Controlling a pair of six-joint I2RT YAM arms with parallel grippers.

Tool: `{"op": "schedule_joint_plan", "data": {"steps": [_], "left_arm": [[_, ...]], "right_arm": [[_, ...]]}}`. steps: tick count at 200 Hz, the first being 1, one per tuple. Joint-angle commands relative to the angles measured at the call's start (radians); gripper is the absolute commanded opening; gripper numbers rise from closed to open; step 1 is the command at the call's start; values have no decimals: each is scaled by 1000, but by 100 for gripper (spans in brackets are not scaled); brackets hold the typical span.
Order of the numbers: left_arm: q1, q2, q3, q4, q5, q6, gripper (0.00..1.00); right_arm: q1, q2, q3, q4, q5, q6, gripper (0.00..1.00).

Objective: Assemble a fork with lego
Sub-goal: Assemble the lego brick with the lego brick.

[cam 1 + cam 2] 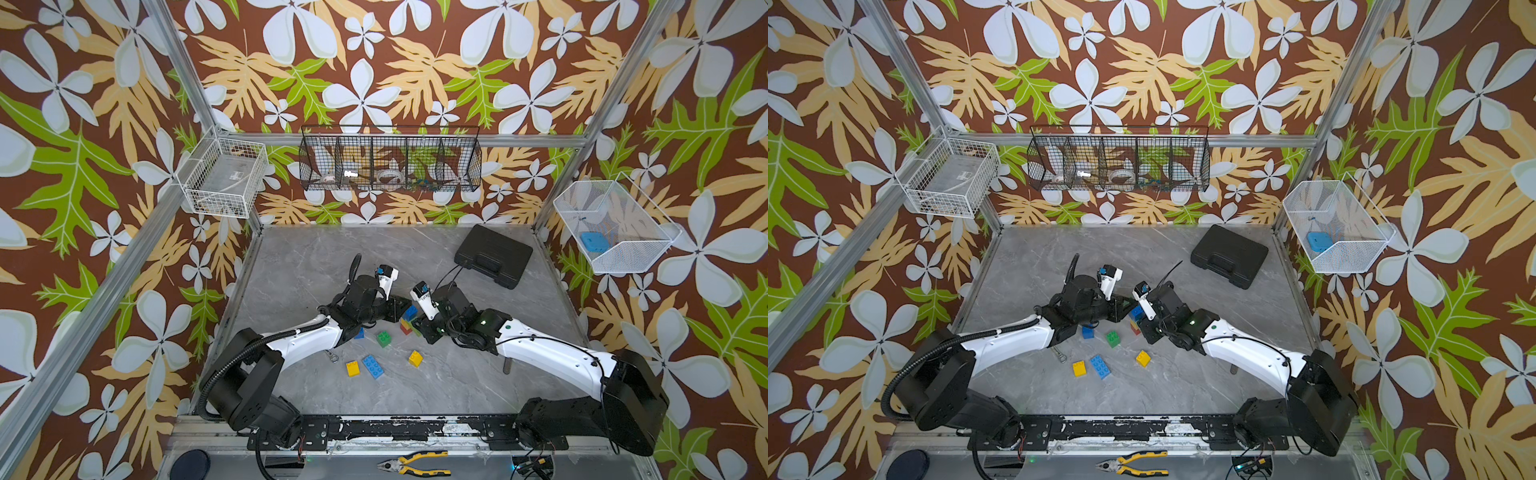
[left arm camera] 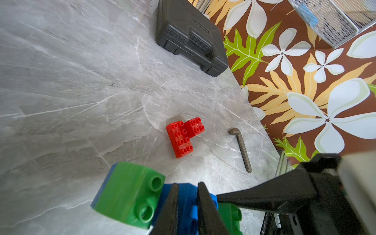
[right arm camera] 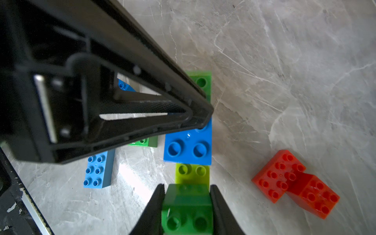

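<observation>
- My left gripper (image 2: 187, 190) is pressed together on a blue brick (image 2: 188, 205). My right gripper (image 3: 187, 188) pinches a dark green brick (image 3: 187, 205). Both meet over the middle of the table (image 1: 436, 390).
- Done, as I judge it: the right wrist view shows one row of lego running dark green brick, lime brick (image 3: 192, 176), blue brick, far green brick (image 3: 201, 81). I cannot tell whether every joint is fully seated.
- The row reads as a handle at most. I see no prongs yet.
- Unused stock lies nearer the near edge: a green square brick (image 1: 383, 337), a small blue brick (image 1: 359, 332), a long blue brick (image 1: 372, 366), a left yellow brick (image 1: 353, 368) and a right yellow brick (image 1: 415, 358).
- A red pair (image 3: 295, 183), already joined, lies on the table apart from the held row.
- My estimate: under half complete; the prong section and its attachment remain.
</observation>
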Motion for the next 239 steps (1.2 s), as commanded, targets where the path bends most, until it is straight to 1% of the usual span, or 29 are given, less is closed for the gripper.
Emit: {"op": "schedule_joint_plan", "data": {"steps": [1,110,145,192,239], "left_arm": [[4,6,-13,-84,-14,0,19],[19,9,-45,-78,-22,-10,18],[19,14,-41,-76,-12,-9,19],[20,17,-43,-74,-12,-9,18],[20,17,-43,-72,-11,-10,18]], "right_arm": [[1,-1,8,-1,2,4,0],[0,-16,9,5,21,-1,0],[1,0,13,0,4,0,0],[0,15,8,-2,29,5,0],[-1,34,11,-7,19,8,0]]}}
